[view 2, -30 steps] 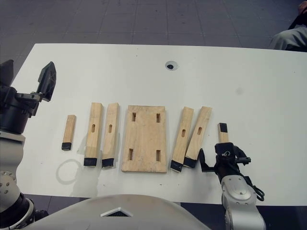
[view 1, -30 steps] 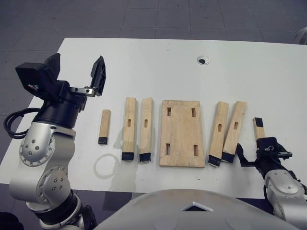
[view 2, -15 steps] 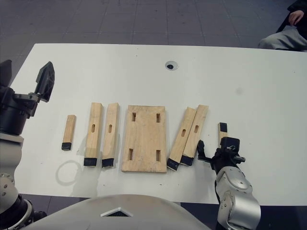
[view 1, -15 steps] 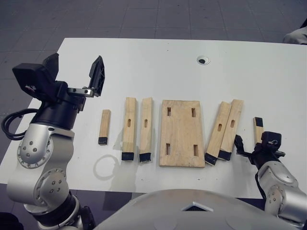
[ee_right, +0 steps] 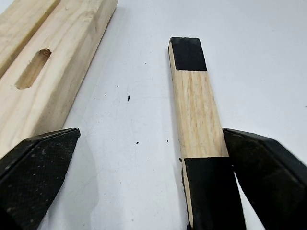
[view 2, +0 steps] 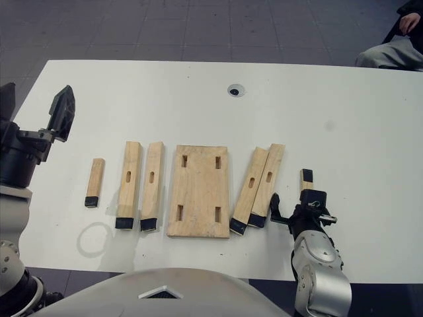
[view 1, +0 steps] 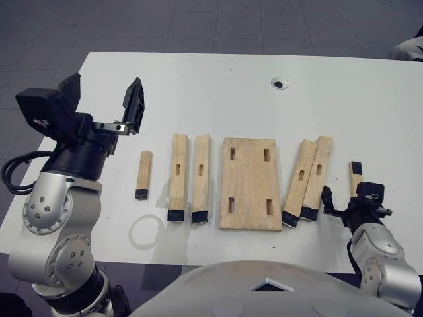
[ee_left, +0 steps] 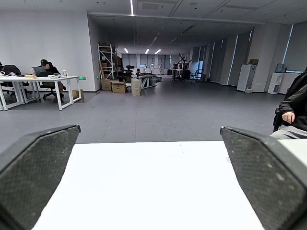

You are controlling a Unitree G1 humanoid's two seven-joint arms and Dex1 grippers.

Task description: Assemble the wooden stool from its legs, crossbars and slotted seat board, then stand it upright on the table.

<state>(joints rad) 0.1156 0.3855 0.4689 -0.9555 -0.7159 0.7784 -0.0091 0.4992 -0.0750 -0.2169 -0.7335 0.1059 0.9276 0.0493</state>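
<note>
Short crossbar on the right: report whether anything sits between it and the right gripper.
Nothing visible does. The short crossbar lies on the table between the fingers of the open right gripper, close to one of them. The nearest leg lies by the other finger, apart from the crossbar.

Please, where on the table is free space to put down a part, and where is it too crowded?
Free: the table beyond the seat board, around the cable hole. Crowded: the near right, where the right legs, the right crossbar and the open right pincer sit close.
</note>
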